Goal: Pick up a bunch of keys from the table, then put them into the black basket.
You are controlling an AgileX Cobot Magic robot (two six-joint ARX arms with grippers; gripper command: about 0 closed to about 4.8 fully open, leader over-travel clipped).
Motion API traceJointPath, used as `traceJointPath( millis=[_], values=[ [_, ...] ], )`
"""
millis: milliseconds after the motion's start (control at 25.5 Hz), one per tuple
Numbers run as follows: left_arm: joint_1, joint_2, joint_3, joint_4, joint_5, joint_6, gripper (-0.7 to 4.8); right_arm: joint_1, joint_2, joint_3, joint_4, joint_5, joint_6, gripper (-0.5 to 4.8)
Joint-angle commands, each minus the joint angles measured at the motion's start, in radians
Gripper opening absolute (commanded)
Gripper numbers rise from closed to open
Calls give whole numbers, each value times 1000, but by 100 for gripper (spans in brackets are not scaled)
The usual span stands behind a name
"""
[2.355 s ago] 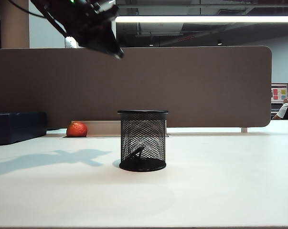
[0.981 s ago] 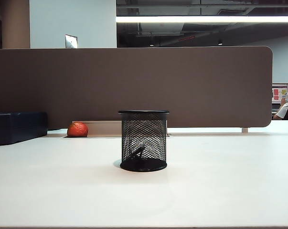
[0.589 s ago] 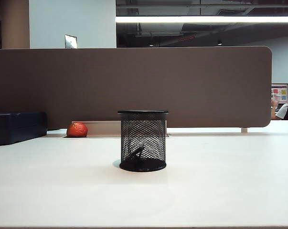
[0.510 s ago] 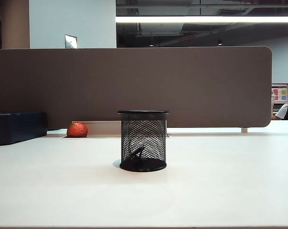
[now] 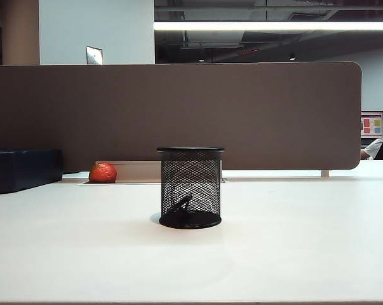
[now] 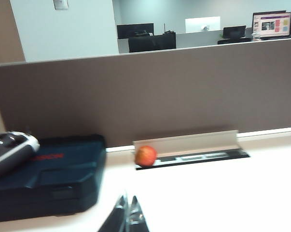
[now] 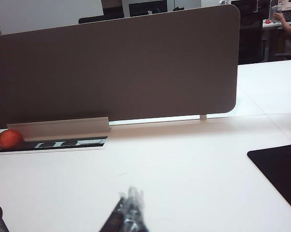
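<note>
Bunch of keys (image 5: pixel 181 204): lay inside the black basket (image 5: pixel 190 188), upright mid-table (image 5: pixel 293 254), well apart from both grippers. Left gripper (image 6: pixel 127 218) and right gripper (image 7: pixel 130 211): each pulled back above the table, pointing level toward the brown partition (image 5: pixel 178 114), fingers closed together, holding nothing.

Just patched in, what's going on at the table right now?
The bunch of keys already lies inside the black basket in the middle of the table. Neither arm shows in the exterior view. The left gripper and right gripper are both shut, empty and clear of the basket.
</note>
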Motion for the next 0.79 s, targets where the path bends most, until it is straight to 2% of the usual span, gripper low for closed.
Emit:
traceJointPath(
  millis=[39,157,275,432,589,667,785],
  values=[
    [1,-56,-50,-11,19,-24,-6,2,0,-19,35,9,-2,-3],
    [1,-61,-85,-37,18,-23,-6,2,0,-43,39,11,-2,-3],
    [1,-61,-134,10,13,-22,-6,2,-9,-69,49,13,-3,-3],
    [2,-61,-221,115,-3,-24,-6,2,-22,-116,84,13,-3,-3],
    [2,-61,-382,288,-79,-39,-6,2,-24,-219,182,23,-8,-3],
    [2,-61,-448,376,-80,-42,-6,2,-25,-259,218,43,-8,-3],
    [2,-61,-499,434,-79,-41,-6,2,-26,-290,229,43,-21,-3]
  ],
)
